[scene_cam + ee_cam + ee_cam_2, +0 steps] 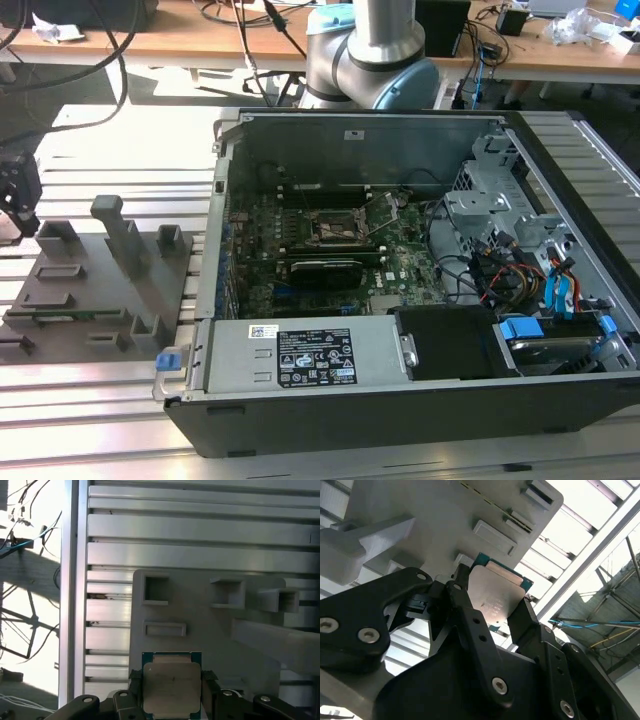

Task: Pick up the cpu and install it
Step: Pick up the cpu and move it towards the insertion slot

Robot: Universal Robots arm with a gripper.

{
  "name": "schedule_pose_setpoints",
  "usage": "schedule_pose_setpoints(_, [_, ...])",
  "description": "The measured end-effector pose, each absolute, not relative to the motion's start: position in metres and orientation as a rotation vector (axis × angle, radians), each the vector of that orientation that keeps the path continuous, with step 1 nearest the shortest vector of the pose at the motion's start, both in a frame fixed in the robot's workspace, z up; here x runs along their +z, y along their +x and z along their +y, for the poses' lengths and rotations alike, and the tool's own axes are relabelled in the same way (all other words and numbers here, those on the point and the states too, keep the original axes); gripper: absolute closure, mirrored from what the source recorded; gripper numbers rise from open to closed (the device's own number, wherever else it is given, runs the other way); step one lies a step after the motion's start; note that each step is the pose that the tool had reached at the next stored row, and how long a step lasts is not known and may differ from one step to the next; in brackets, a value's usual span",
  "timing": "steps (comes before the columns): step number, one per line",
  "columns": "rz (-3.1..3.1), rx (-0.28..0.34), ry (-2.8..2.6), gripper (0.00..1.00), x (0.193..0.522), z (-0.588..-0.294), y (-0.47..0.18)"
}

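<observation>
Fingers [465,611] black, narrowed onto two opposite edges of small square silvery-topped, green-rimmed cpu [495,592], gripping it in both wrist views. Held cpu hangs over grey moulded fixture plate [200,640]. Exterior view: fingers at 9 o'clock of open black computer case [400,425], plate between them on slatted aluminium tabletop [100,410].

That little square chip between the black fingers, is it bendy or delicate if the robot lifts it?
Probably stiff: the cpu has a flat metal top plate and sits unbent between the fingers of the tool. Likely light, being thin and small beside the grey holder. Its smooth edges might slip in a side grip.
</observation>
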State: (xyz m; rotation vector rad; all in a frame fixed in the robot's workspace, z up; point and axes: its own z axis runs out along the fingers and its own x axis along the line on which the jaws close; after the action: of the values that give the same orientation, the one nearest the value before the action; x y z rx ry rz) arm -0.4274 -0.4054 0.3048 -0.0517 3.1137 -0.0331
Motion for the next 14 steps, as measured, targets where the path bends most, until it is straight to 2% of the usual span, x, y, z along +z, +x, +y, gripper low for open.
schedule_pose_setpoints(14, [3.114, -0.033, -0.052, 0.45, 0.339, -0.405, -0.427])
